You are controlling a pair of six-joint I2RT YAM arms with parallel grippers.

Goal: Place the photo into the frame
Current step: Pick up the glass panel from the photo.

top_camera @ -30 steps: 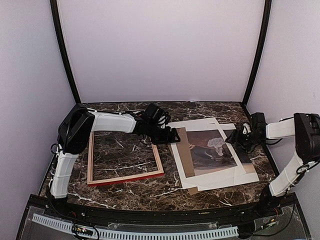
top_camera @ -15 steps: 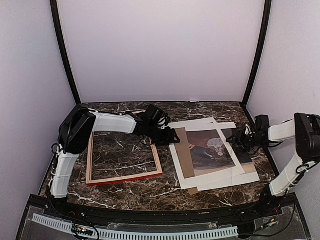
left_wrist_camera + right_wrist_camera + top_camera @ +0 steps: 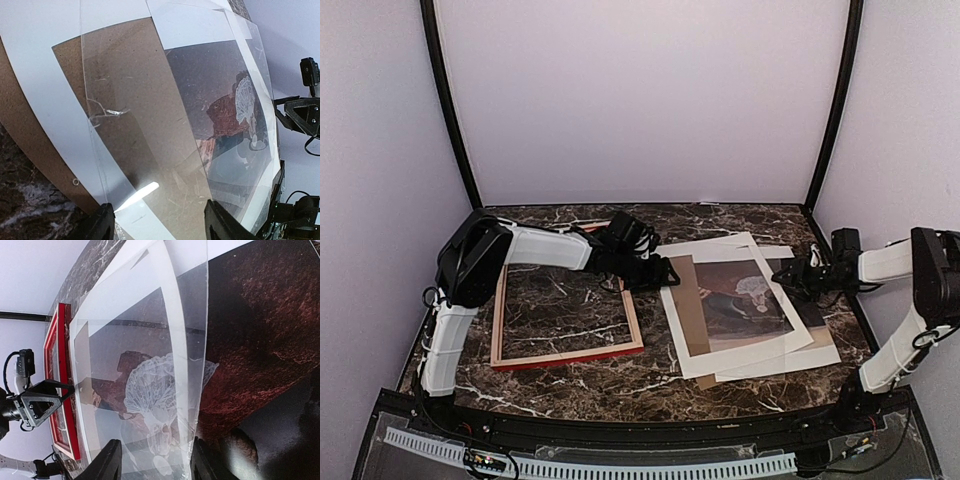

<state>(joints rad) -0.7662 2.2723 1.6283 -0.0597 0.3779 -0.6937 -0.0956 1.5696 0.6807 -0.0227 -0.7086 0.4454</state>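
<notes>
Frame (image 3: 570, 352) lies near-left on the marble table (image 3: 650, 385). Just beyond, to its right, the photo (image 3: 740, 295) lies face-up, partly under a clear sheet (image 3: 165, 125). Left gripper (image 3: 160, 222) and right gripper (image 3: 154, 460) straddle that sheet's edges, unclenched. The print is probably thin and crease-prone, so grip its white margin.

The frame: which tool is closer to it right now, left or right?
Left. The left tool is beside the frame's far right corner, between it and the photo. The right tool is on the photo's other side, well away from the frame.
</notes>
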